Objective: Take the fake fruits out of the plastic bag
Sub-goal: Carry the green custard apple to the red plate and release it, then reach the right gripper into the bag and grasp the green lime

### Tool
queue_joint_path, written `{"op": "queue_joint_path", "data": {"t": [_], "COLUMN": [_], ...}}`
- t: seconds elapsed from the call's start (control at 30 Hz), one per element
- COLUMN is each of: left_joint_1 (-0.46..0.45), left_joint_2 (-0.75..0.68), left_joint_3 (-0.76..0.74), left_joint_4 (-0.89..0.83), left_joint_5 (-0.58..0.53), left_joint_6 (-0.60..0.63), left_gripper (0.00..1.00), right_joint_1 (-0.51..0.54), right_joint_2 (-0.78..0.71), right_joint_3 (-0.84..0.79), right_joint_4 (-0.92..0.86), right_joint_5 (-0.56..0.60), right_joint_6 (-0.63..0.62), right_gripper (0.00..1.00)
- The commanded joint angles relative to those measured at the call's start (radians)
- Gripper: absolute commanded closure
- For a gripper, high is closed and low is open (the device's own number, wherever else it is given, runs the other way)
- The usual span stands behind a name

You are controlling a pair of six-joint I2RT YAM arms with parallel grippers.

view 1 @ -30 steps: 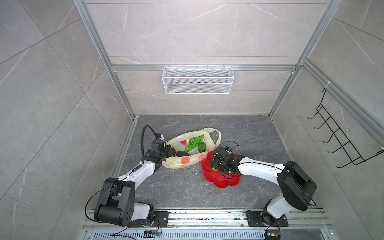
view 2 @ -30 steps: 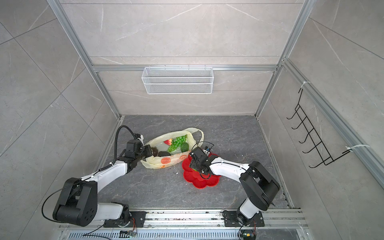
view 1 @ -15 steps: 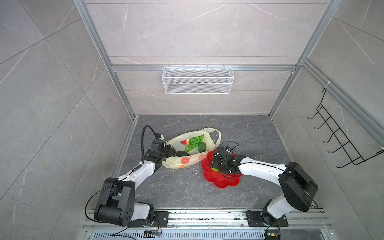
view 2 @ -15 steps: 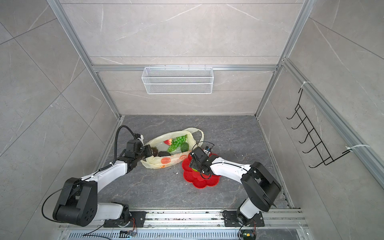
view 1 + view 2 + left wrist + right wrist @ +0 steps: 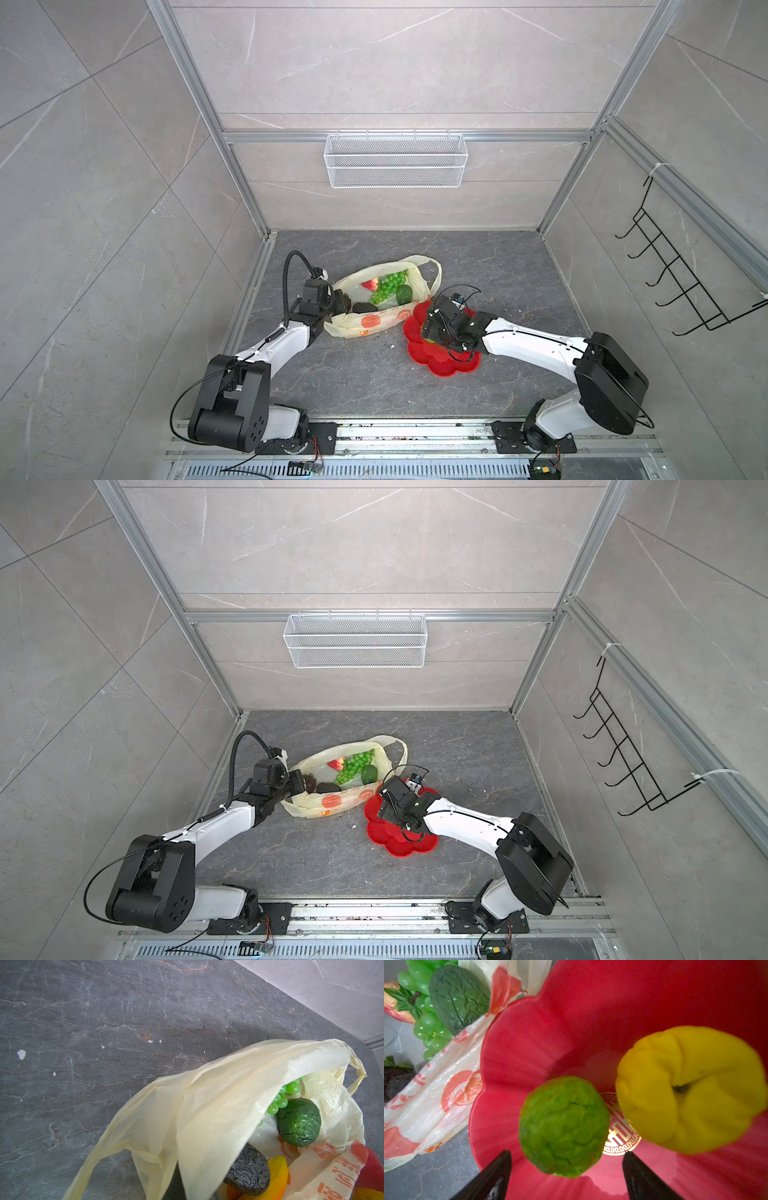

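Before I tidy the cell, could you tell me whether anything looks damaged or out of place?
The yellow fruit on the red plate looks caved in along a deep crease; white flecks litter the tabletop.

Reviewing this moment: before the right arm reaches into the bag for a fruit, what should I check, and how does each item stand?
1. The right hand is open over the red plate: ok.
2. The bumpy green fruit and the lemon rest on the plate: ok.
3. The left hand is shut on the plastic bag at its rim: ok.
4. Bag mouth open, with the grape bunch, peach and green avocado exposed: ok.
5. Bag emptied: not ok.
6. More fruit hidden under the film: cannot tell.
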Motion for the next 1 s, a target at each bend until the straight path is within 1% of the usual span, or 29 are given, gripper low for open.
{"op": "queue_joint_path", "data": {"t": [0.0,0.1,0.2,0.37,0.5,0.6,0.77,0.97], "left_joint_1": [-0.027,-0.07,-0.095,-0.108,-0.11,-0.112,-0.112,-0.112], "left_joint_2": [-0.005,-0.013,-0.018,-0.024,-0.031,-0.036,-0.035,-0.032], "left_joint_3": [0.02,0.031,0.035,0.036,0.035,0.036,0.038,0.038], "left_joint_4": [0.023,0.007,0.004,-0.004,-0.006,-0.007,-0.008,-0.009], "left_joint_5": [-0.01,-0.062,-0.085,-0.103,-0.104,-0.104,-0.098,-0.1], "left_joint_6": [0.043,0.073,0.088,0.098,0.099,0.1,0.097,0.096], "left_gripper": [0.98,0.98,0.98,0.98,0.98,0.98,0.98,0.98], "right_joint_1": [0.009,0.01,0.006,-0.014,-0.057,-0.077,-0.1,-0.109], "right_joint_2": [-0.046,-0.038,0.033,0.221,0.381,0.505,0.674,0.8], "right_joint_3": [0.074,0.143,0.262,0.519,0.68,0.828,1.02,1.146], "right_joint_4": [-0.096,-0.113,-0.134,-0.207,-0.246,-0.339,-0.447,-0.522], "right_joint_5": [0.074,0.091,0.065,0.016,-0.024,-0.03,-0.04,-0.021], "right_joint_6": [-0.05,-0.111,-0.198,-0.354,-0.442,-0.512,-0.577,-0.581], "right_gripper": [0.16,0.17,0.17,0.17,0.19,0.21,0.23,0.27]}}
